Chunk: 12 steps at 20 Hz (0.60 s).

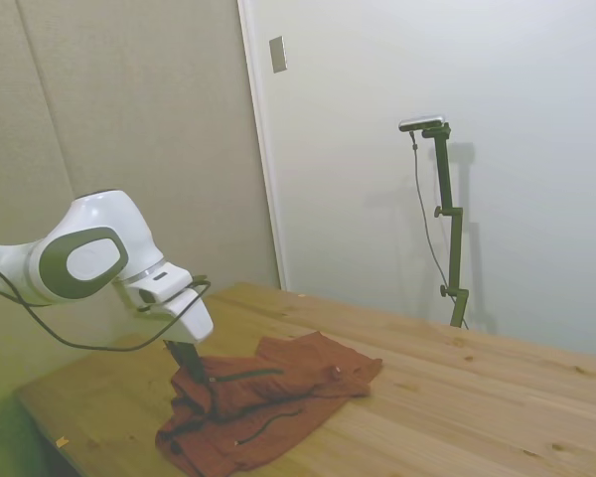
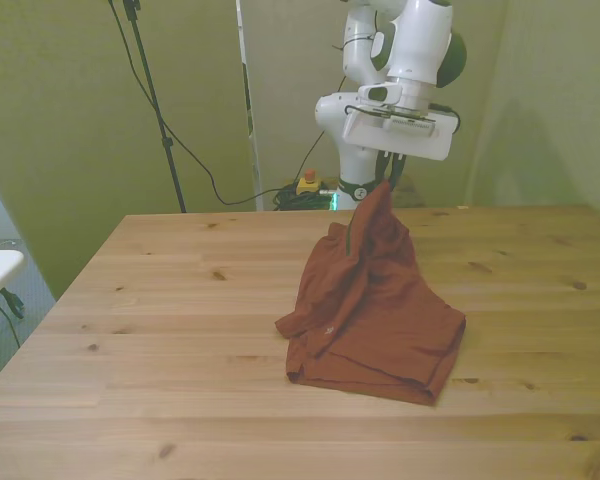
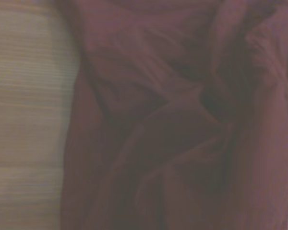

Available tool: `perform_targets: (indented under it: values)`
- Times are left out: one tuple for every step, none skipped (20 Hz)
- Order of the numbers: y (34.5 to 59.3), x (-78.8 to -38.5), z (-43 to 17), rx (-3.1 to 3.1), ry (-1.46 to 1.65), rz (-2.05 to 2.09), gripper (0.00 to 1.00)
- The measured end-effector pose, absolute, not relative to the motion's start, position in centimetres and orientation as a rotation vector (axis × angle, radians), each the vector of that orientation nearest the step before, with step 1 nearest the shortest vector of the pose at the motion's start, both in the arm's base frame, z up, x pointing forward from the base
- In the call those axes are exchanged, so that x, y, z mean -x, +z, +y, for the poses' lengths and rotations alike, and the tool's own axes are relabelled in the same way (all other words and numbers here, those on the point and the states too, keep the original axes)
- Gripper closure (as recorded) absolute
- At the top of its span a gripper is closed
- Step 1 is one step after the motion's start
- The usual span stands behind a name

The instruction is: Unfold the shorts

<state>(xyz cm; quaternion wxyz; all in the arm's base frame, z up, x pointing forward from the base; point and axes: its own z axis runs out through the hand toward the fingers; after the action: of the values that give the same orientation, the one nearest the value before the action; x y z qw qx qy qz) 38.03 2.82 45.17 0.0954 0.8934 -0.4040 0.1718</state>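
Shorts (image 2: 375, 310) hang tented from the gripper (image 2: 383, 186), clamped on one peak of fabric; the rest lies bunched on the bench (image 2: 180, 290), unfolding barely begun.

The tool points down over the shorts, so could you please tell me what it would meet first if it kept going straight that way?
The tool is already in the shorts, seemingly pinching a raised peak. Straight down, it would likely press bunched fabric first, then the table.
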Motion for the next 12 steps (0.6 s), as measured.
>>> perform_targets:
  values:
    - [45.1, -37.7, 3.3, -2.61, 0.546, -1.195, 1.0]
    - [44.9, -37.4, 3.7, -2.575, 0.584, -1.196, 1.0]
    - [44.8, -37.1, 4.0, -2.544, 0.615, -1.199, 1.0]
    - [44.7, -36.9, 4.3, -2.516, 0.643, -1.208, 1.0]
    - [44.6, -36.7, 4.5, -2.49, 0.67, -1.219, 1.0]
    - [44.5, -36.5, 4.9, -2.465, 0.696, -1.226, 1.0]
    - [44.4, -36.4, 5.3, -2.445, 0.72, -1.232, 1.0]
    - [44.3, -36.2, 5.8, -2.428, 0.744, -1.232, 1.0]
    - [44.2, -36.2, 6.5, -2.419, 0.764, -1.228, 1.0]
    - [44.1, -36.1, 7.1, -2.417, 0.776, -1.222, 1.0]
    - [44.0, -36.0, 7.7, -2.419, 0.785, -1.217, 1.0]
    - [43.9, -35.9, 8.3, -2.425, 0.789, -1.207, 1.0]
